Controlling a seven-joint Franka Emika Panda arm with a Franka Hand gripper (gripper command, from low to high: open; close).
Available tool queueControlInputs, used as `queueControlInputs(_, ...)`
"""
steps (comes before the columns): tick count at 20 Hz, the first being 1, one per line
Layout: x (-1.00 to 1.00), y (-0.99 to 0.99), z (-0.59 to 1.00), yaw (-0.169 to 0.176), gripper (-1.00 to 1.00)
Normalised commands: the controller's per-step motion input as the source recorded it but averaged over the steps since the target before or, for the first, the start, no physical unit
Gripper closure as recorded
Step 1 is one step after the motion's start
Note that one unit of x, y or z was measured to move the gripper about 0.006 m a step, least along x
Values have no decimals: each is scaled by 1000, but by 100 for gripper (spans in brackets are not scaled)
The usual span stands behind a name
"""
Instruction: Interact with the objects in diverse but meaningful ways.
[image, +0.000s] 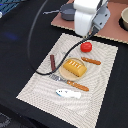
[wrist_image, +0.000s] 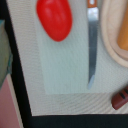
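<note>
Above the mat (image: 102, 65), beside the tomato (image: 86, 47), the hand's opening cannot be told.

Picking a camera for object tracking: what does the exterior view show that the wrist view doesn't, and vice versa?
Exterior only: the arm, white-and-blue piece, one orange cutlery handle, grey pan, and the mat in full.
Wrist only: close detail of the knife blade. The end effector is in frame in both views.
Both: tomato, bread, plate and mat. The wrist view also catches a brown end, but I can't tell which piece it belongs to.
</note>
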Motion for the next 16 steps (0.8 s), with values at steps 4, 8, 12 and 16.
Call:
queueControlInputs(4,-145,229,-554,157,-100)
queueControlInputs(8,-29,11,-589,119,-100)
queueControlInputs(12,0,-136,-452,94,-100)
queueControlInputs(16,0,-110,-314,71,-100)
